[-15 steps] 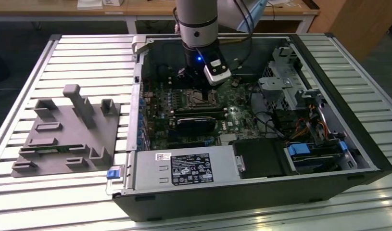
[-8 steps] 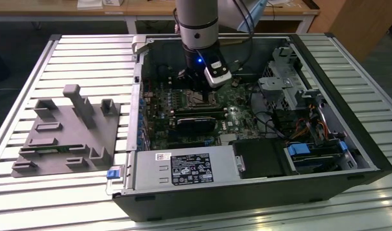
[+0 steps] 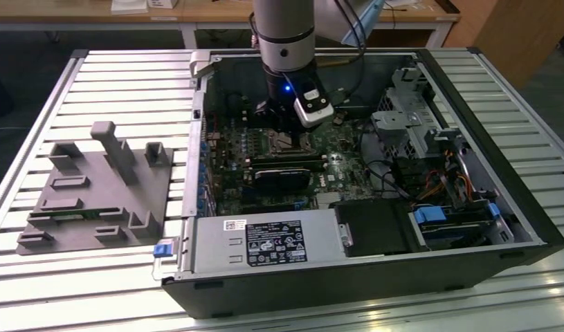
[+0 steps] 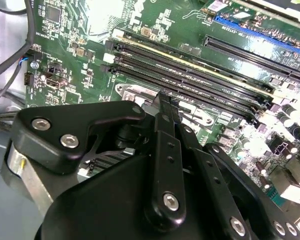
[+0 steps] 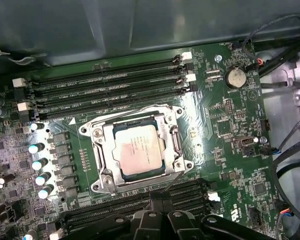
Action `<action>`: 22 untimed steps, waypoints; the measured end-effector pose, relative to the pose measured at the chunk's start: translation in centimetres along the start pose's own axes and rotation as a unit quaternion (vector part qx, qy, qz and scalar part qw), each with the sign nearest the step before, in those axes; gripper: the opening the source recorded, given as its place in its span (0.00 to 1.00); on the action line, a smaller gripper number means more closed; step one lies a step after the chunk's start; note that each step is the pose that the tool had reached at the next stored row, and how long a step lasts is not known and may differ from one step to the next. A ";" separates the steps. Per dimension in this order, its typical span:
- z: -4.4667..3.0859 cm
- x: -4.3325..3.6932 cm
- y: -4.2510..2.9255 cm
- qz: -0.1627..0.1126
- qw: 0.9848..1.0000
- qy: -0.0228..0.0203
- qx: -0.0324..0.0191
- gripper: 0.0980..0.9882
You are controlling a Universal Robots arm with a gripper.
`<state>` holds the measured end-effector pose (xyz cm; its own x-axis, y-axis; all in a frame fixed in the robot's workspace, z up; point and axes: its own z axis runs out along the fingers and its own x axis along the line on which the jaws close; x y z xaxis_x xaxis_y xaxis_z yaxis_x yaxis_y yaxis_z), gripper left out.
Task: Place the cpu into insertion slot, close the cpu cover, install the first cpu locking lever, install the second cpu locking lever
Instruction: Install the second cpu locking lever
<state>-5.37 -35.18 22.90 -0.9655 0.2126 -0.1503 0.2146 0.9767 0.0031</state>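
The cpu (image 5: pixel 135 154) sits in the slot (image 5: pixel 109 176), cover (image 5: pixel 171 139) down — end effector (image 5: pixel 162 202) closed, empty; press levers squarely.

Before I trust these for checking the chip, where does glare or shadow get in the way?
In the first wrist view, glare streaks the board beside the chip, which stays readable; in the second wrist view, a bright patch washes out the board's top; in the exterior view, the case interior is dim.

Count: one cpu (image 5: pixel 136 149), one cpu cover (image 5: pixel 102 152), four memory slots (image 5: pixel 110 90) beyond it, one coin battery (image 5: pixel 235 77).
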 end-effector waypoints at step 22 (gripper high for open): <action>0.41 -0.15 -1.36 0.002 0.998 0.057 -0.023 0.01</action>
<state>-5.45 -36.56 22.52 -0.9759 0.2153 -0.0358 0.2135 0.9758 0.0483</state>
